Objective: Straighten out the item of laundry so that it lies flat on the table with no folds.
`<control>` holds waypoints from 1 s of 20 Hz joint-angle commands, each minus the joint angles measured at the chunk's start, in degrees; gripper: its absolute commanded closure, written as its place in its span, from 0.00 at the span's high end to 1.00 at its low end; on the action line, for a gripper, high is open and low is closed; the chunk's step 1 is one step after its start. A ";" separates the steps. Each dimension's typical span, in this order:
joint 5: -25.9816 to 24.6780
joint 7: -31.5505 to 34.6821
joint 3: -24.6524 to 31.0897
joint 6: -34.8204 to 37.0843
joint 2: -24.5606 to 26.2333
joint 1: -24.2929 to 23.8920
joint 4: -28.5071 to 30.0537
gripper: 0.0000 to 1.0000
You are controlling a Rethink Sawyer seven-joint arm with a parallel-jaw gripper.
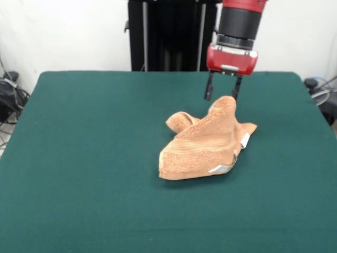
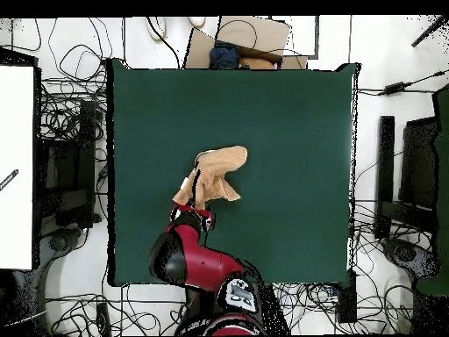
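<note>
The orange-tan towel (image 1: 202, 145) lies crumpled right of the middle of the dark green table (image 1: 79, 158), bunched into a folded heap with one corner drawn up into a peak. White tags show at its near right edge. My gripper (image 1: 222, 95) hangs straight over that peak, its fingers apart, with the peak's tip just at the fingertips (image 1: 209, 93). In the overhead view the towel (image 2: 224, 167) lies near the table's (image 2: 289, 132) middle, and the gripper (image 2: 196, 200) covers its lower left part.
The black pedestal (image 1: 171, 34) stands behind the table's far edge. Cables and dark equipment (image 1: 10, 92) lie off the table's sides. A cardboard box (image 2: 250, 39) sits beyond the table's top edge in the overhead view.
</note>
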 commanded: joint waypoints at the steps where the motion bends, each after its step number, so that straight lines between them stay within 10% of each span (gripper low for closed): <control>1: -1.31 10.66 -0.51 0.34 3.29 -2.04 -1.17 1.00; 20: -19.35 15.36 12.37 -10.88 1.52 -11.70 -4.62 1.00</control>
